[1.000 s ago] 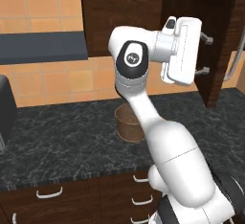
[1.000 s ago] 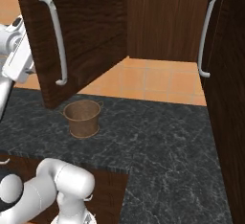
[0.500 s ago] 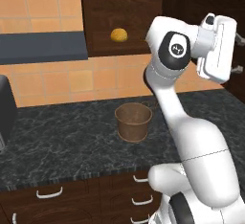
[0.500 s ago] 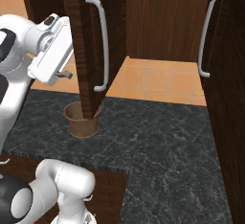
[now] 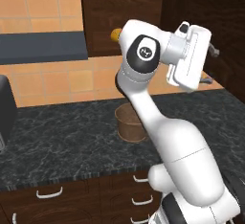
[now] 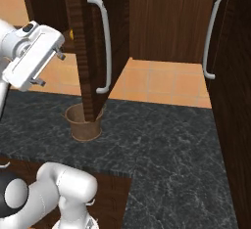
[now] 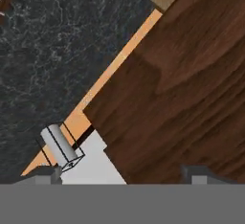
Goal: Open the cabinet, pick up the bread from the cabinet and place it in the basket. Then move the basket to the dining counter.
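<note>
The white arm's gripper (image 6: 49, 69) stands spread wide, holding nothing, beside the dark-brown wood-grain cabinet door (image 6: 90, 47); reaching for what looks like bread (image 5: 115, 35), it may strike that door.

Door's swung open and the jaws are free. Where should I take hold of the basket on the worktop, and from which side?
Grip the basket by its rim, coming straight down from above. It stands upright with its mouth open, and its wall tapers to the base, so a side pinch would likely slip. The open cabinet door hangs close over it in the right base view, so come in from the robot's side. The gripper is open.
</note>
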